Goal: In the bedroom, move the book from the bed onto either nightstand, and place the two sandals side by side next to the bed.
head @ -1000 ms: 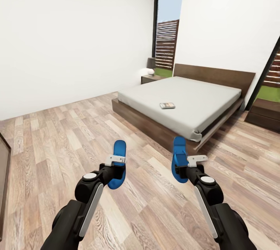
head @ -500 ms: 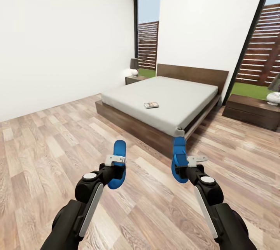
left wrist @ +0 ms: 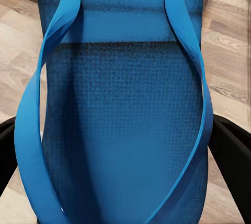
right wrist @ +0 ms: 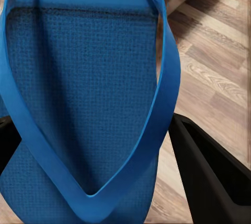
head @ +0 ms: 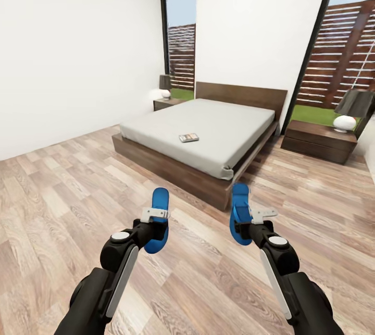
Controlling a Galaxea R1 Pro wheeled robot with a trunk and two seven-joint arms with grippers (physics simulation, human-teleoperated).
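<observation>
Blue sandals (head: 159, 219) masking both tools' fingertips

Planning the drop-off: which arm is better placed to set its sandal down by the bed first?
Right, probably. Its tool holds a bright blue flip-flop sandal just before the dark wooden bed frame's near corner; the left tool sits farther away.

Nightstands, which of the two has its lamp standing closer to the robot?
The nightstand on the right, beside the bed near the big window. Its white-based lamp looks larger and nearer than the lamp on the far nightstand in the corner.
</observation>
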